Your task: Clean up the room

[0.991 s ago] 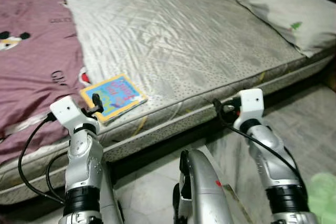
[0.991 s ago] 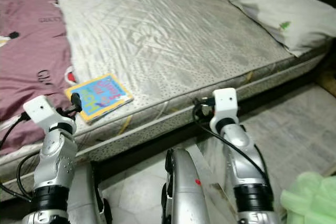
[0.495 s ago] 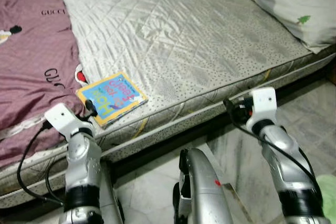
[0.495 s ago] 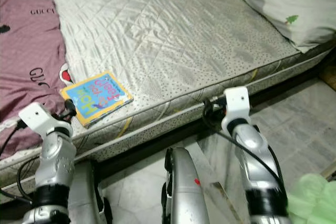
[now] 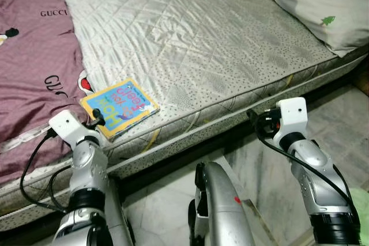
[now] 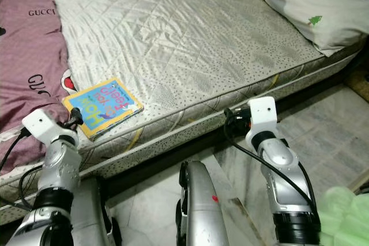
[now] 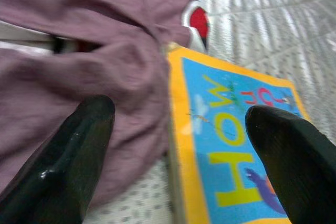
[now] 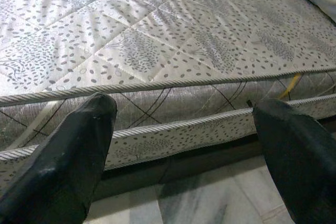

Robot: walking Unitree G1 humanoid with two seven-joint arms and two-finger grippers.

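Left claw [image 7: 178, 145] gapes over book [image 5: 119, 107], lying diagonally on mattress [image 5: 196, 44].

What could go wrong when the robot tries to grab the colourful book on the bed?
The book lies flat near the mattress edge, so a nudge might push it off. It also touches the purple blanket, and the open left gripper has one finger over that cloth, so it might pinch blanket too.

Ahead of the right claw we see a grey quilted mattress [image 5: 190, 33], a white pillow [image 5: 317, 4] at its far corner, marble floor [image 5: 253, 165] below.
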